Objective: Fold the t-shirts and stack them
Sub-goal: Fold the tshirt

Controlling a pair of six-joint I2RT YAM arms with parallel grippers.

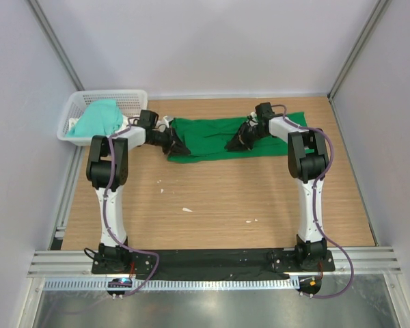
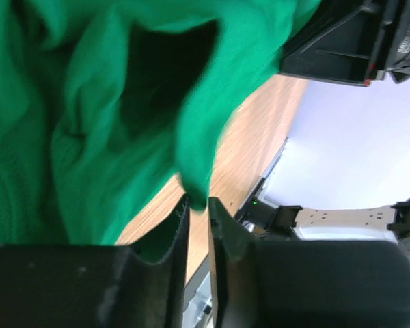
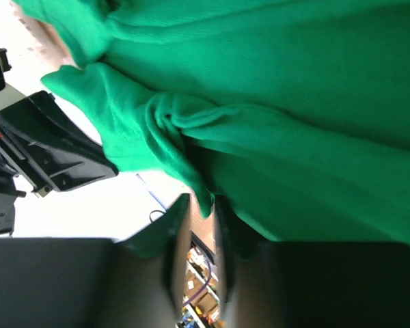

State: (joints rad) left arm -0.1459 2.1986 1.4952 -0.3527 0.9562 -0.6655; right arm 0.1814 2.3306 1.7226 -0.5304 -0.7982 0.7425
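The plain deep emerald green t-shirt (image 1: pixel 212 137) shows against the pale wood-grain desk (image 1: pixel 225 198), the paler mint-teal t-shirt (image 1: pixel 99 117) fills the white lattice basket (image 1: pixel 133 96) at ten o'clock, the left claw (image 2: pixel 199 205) and right claw (image 3: pixel 200 205) are black, and purple cables (image 1: pixel 106 212) trail along the white arms (image 1: pixel 313 205).

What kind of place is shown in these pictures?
Probably a robot test cell in a laboratory: a wooden table walled by plain white panels, a left arm and right arm bolted at its near edge, and a green t-shirt beside a basket.
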